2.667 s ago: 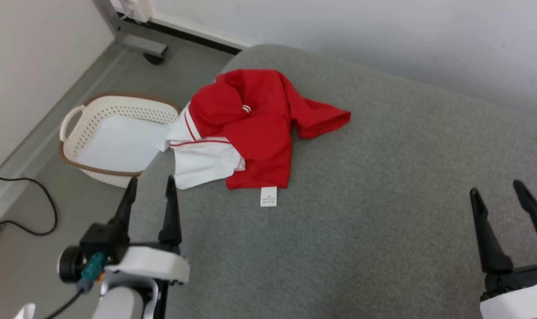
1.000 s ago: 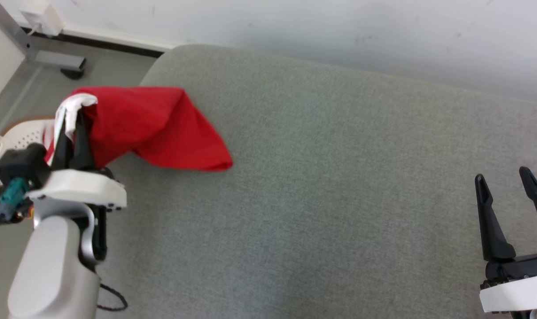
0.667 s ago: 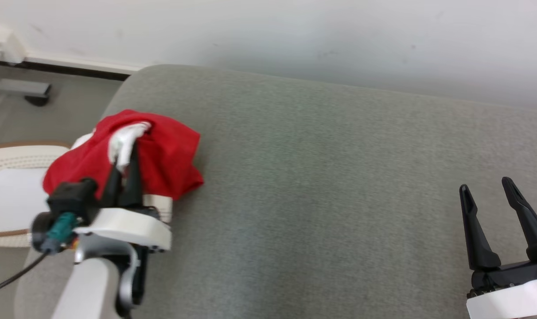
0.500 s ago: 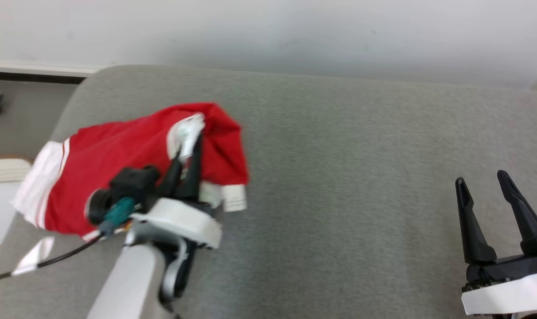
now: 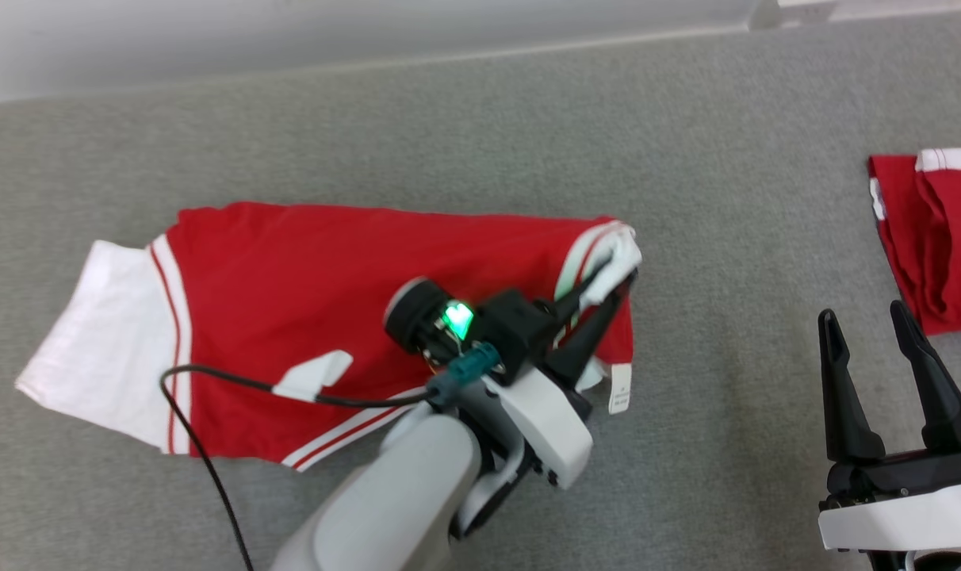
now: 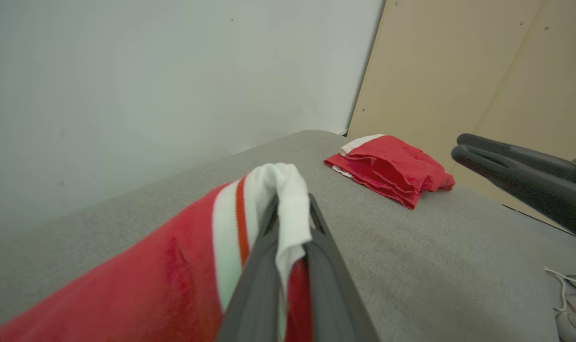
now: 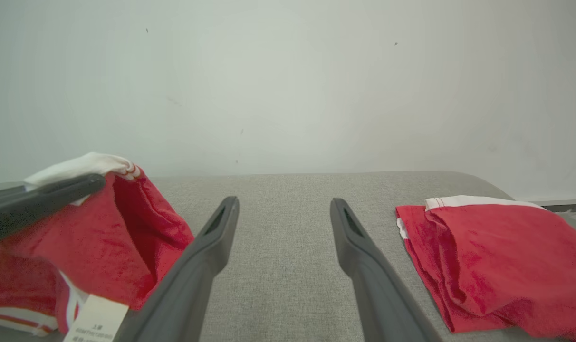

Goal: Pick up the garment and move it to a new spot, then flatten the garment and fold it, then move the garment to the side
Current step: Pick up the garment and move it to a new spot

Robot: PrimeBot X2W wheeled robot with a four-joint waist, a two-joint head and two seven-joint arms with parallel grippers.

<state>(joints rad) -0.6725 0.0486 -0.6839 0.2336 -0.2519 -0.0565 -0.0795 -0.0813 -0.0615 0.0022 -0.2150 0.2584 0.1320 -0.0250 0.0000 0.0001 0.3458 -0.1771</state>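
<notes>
While the left gripper (image 5: 617, 274) has it: jaws clamped tight on the white hem (image 5: 619, 250) at the right end of the red garment (image 5: 330, 301), with that corner lifted a bit off the grey cushion (image 5: 449, 119).
Garment's long axis: runs left-right along the cushion, roughly parallel to its back edge. The other white band lies toward the left edge.
Right gripper (image 5: 863, 313): fingers spread wide, holding nothing, hovering near the front right, apart from the cloth.
Nearer arm: imo the left one for the held end. The far left end looks like a stretch for the right one.
Folded red garment (image 5: 932, 238): sitting by the right edge, steer clear of it.
</notes>
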